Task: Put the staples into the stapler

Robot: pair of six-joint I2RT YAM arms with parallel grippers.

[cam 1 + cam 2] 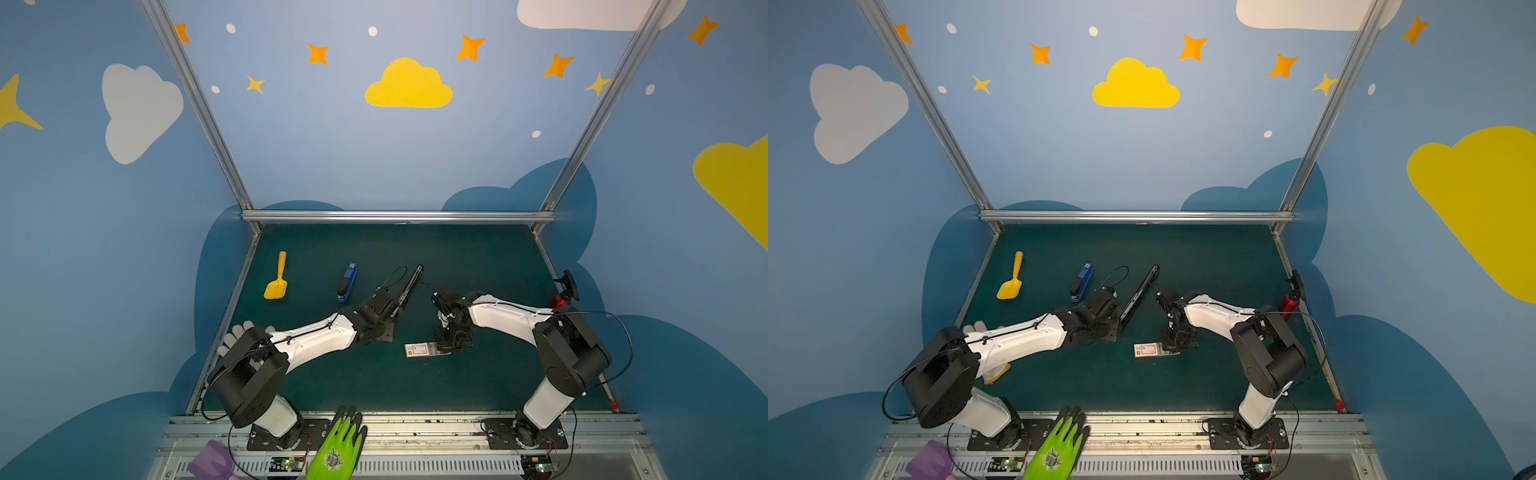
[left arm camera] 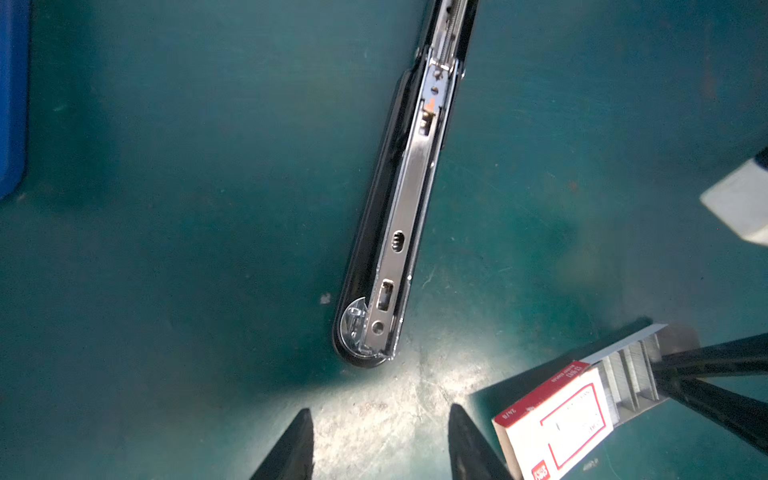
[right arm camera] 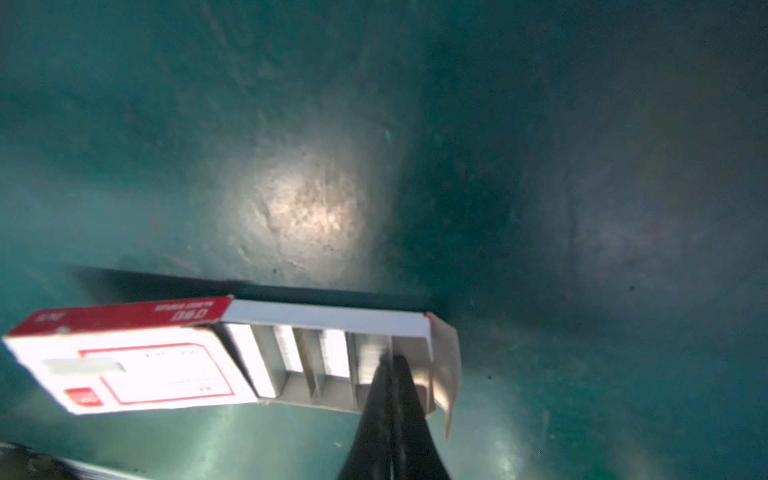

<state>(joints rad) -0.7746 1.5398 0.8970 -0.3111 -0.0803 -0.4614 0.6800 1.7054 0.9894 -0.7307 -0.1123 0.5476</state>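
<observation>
Now your right pincer (image 3: 388, 361) is pressed together at the outermost strip of staples (image 3: 334, 353) in the slid-open box (image 3: 137, 374), mid tabletop (image 1: 457, 257). Your left pincer (image 2: 380, 440) hangs spread, empty, beside the opened stapler (image 2: 409, 208), likely to steady it.

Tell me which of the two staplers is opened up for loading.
The black stapler: it lies swung open with its silver channel exposed; the blue stapler is closed.

Behind the left claw (image 2: 380, 409) and the right claw (image 3: 390, 368): black joints (image 1: 569, 357), white shells (image 1: 320, 336) with small screws (image 1: 301, 345), thin black cables (image 1: 397, 272).
</observation>
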